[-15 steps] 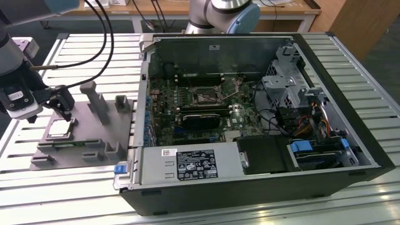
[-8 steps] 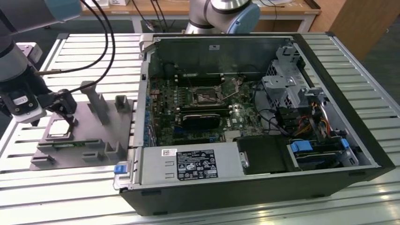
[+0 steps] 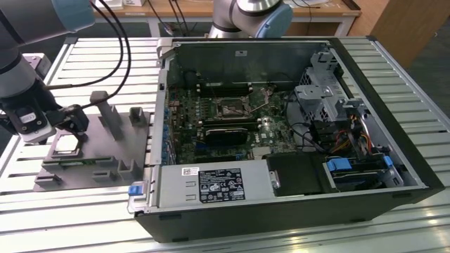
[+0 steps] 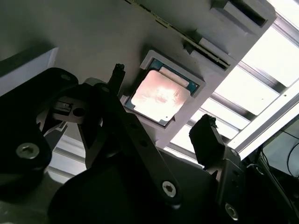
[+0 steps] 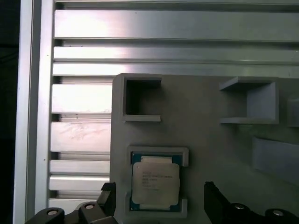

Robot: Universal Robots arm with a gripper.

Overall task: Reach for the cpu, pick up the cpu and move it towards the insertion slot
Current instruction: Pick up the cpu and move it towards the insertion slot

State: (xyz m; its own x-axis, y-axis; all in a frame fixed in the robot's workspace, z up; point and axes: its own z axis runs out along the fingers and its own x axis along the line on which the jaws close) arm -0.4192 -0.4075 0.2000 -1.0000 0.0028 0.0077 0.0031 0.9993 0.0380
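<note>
- Gripper [image 3: 62, 136], black two-finger type, hangs in the exterior view over the grey plastic fixture plate [image 3: 105, 158], which lies on the slatted aluminium table [image 3: 393, 63] at the exterior view's left.
  - Small flat square cpu w/ silvery-grey metal top [image 3: 66, 146] lies in a recess of that plate, right under the gripper.
  - Square insertion slot w/ silvery metal frame & dark centre [image 3: 228, 108] sits on the green motherboard [image 3: 184, 113] inside the open black PC case [image 3: 422, 174].
  - The slot is well apart from the cpu, toward the exterior view's right, so your carry would have to clear the case wall btwn them.
- Second wrist view: your gripper [image 4: 162, 100] is spread wide w/ nothing in its grasp.
  - One of the black fingers [image 4: 205, 140] stands to each side of the cpu [image 4: 160, 95], and bare fixture shows btwn chip & finger.
  - Judged not touching; how high it sits above the chip, can't tell.
- First wrist view: the cpu [image 5: 155, 181] lies flat in its recess, roughly centred btwn the two fingertips [image 5: 211, 191] of the gripper [image 5: 159, 187].
  - The chip is square, so no long axis to pick.
  - The line btwn the fingers looks parallel w/ its edges, so you're lined up on two opposite sides.
</note>
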